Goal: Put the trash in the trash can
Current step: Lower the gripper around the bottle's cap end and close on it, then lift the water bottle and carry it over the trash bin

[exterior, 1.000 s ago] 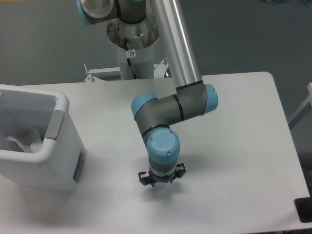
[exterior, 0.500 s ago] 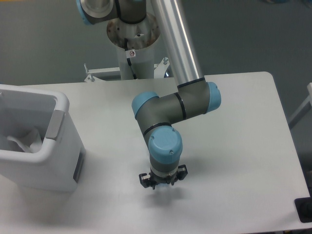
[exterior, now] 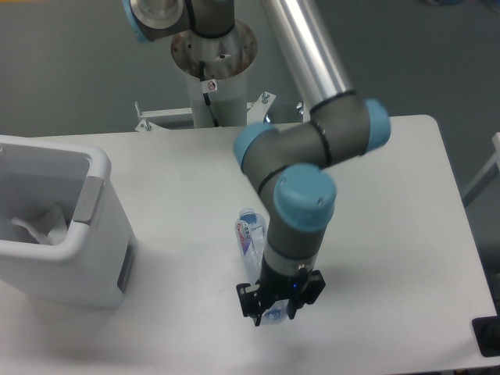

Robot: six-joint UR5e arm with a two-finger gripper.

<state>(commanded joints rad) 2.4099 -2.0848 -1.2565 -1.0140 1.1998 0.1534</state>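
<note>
A robot arm reaches down over a white table (exterior: 391, 203). Its gripper (exterior: 275, 311) sits at the near end of a crushed clear bottle (exterior: 250, 238) held above the table, label up, one end toward the arm's base. The jaws straddle the bottle's lower end and have closed on it. The bin (exterior: 94, 258) stands well apart at the left edge, open at the top, with something whitish (exterior: 39, 223) already inside, possibly the cup. To do this step well, the jaws should stay closed across the bottle's narrow width. The crushed plastic may flex or slip, so a squeeze well onto the body, not the tip, looks safer for carrying.
</note>
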